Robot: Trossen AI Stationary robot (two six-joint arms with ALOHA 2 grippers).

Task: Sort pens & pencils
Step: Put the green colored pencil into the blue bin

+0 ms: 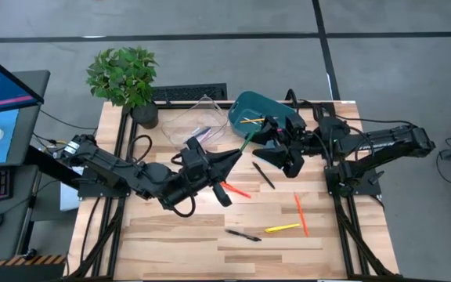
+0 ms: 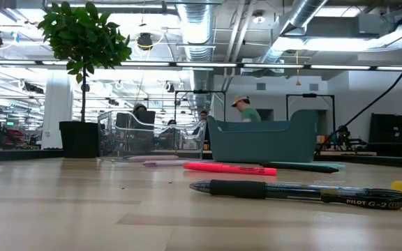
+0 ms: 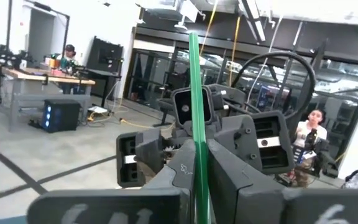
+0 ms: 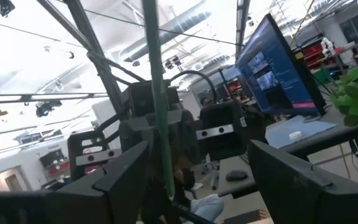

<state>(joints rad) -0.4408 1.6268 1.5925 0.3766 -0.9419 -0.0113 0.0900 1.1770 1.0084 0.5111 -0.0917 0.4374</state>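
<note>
The left pincer (image 1: 237, 155) is pressed tight on a green pencil (image 3: 196, 124), which stands out from its tips toward the right pincer (image 1: 266, 137). That one faces it with fingers spread wide, the pencil's far end lying between them; no contact shows, though the angle is poor, so this is a judgement. It looks like a handover above the bench (image 1: 171, 235), close to the teal bin (image 1: 261, 106) just behind the right pincer.

To do it well, the right pincer should close squarely across the shaft, some way back from the tip, before the left lets go; then the left should open fully and draw straight back along the pencil's line so it does not lever it askew.

Other pens lie on the bench nearer the front edge than either pincer: a red one (image 1: 237, 190), orange (image 1: 300, 213), yellow (image 1: 282, 229), black (image 1: 243, 234).
</note>
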